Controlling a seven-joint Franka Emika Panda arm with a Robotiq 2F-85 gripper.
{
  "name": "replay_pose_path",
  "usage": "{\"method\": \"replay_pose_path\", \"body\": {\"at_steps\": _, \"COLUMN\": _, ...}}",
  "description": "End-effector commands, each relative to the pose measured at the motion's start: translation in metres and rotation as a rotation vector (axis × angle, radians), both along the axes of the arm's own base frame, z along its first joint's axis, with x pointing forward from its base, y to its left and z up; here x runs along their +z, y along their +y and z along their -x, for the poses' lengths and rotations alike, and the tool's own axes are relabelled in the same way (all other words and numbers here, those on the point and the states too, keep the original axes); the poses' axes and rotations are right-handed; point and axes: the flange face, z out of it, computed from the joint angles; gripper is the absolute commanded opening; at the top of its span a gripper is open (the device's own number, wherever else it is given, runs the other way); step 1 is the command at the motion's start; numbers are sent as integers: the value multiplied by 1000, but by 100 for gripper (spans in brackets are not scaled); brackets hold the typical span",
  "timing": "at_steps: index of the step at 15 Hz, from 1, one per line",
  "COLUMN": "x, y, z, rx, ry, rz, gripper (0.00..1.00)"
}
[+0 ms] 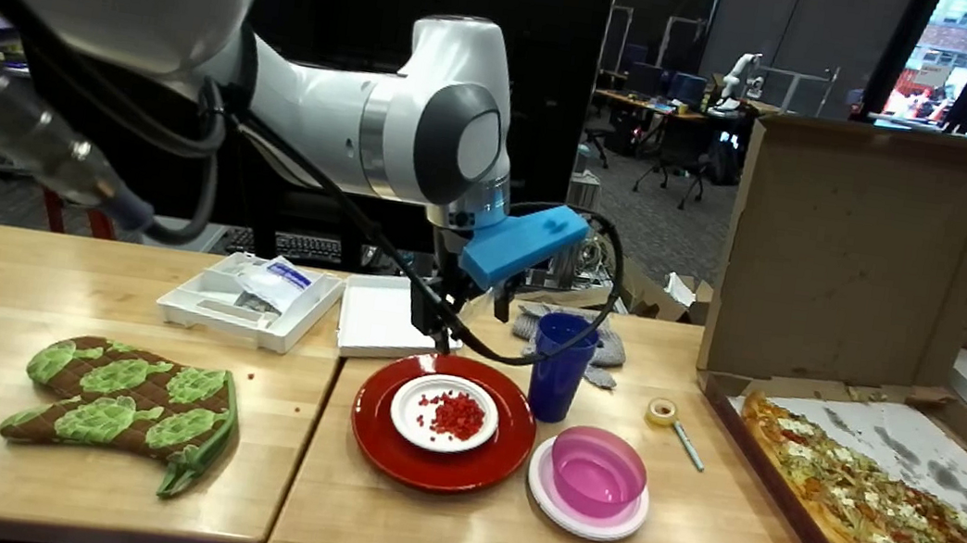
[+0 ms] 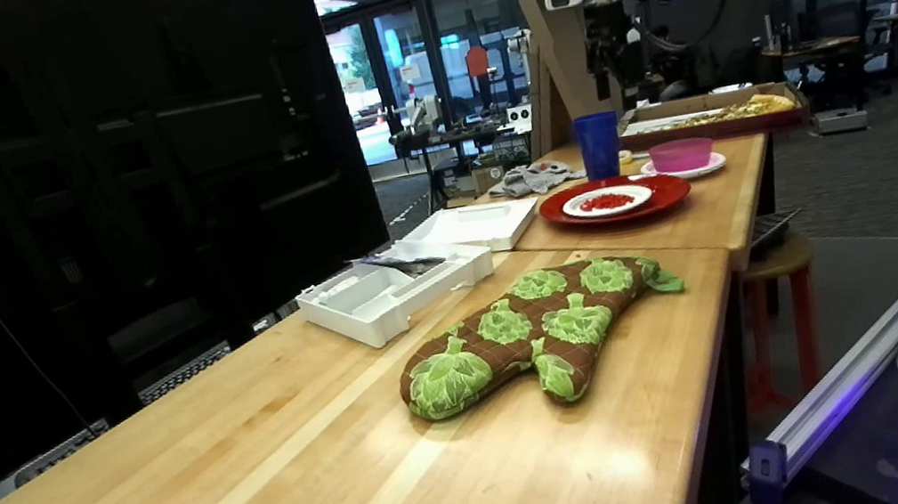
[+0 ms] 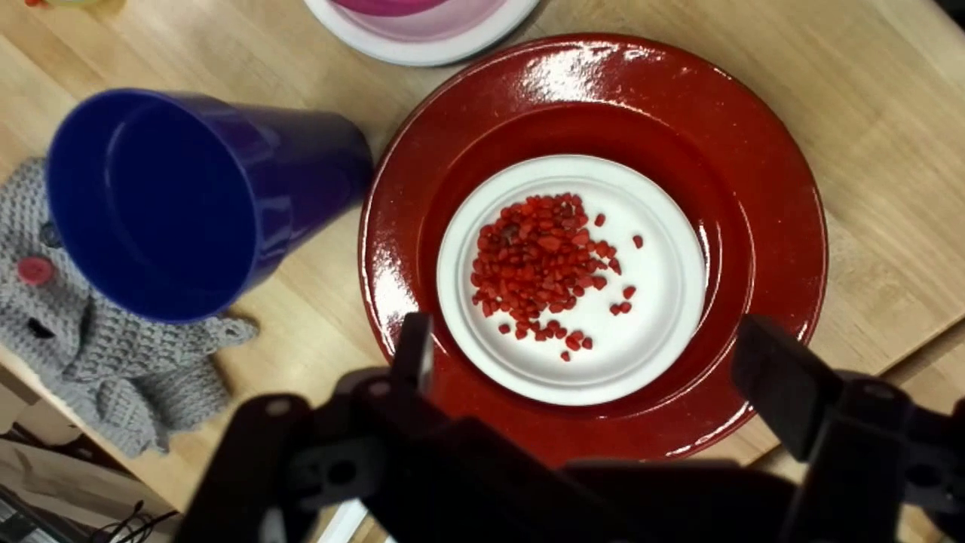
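While the gripper (image 3: 588, 347) hung with its jaws parted wide and nothing between them, the step in hand appeared to be positioning; any descent would have called for clearance from the cup (image 3: 200, 204). Beneath, untouched, lay the white plate (image 3: 656, 332), bearing red bits (image 3: 535, 256), inside the red plate (image 3: 784, 188). Beyond the upright cup lay a grey knit (image 3: 143, 354).
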Motion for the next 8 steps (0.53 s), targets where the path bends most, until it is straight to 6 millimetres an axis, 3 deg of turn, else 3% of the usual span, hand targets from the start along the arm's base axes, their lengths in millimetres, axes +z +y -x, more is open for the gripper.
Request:
{"method": "replay_pose_path", "body": {"at_steps": 1, "x": 13, "y": -19, "z": -4, "rx": -48, "ry": -44, "rz": -41, "gripper": 100}}
{"method": "replay_pose_path", "body": {"at_steps": 5, "x": 21, "y": -35, "z": -14, "rx": -74, "ry": -75, "rz": -47, "gripper": 100}}
{"method": "replay_pose_path", "body": {"at_steps": 8, "x": 28, "y": -28, "z": -17, "rx": -70, "ry": -86, "rz": -26, "gripper": 100}}
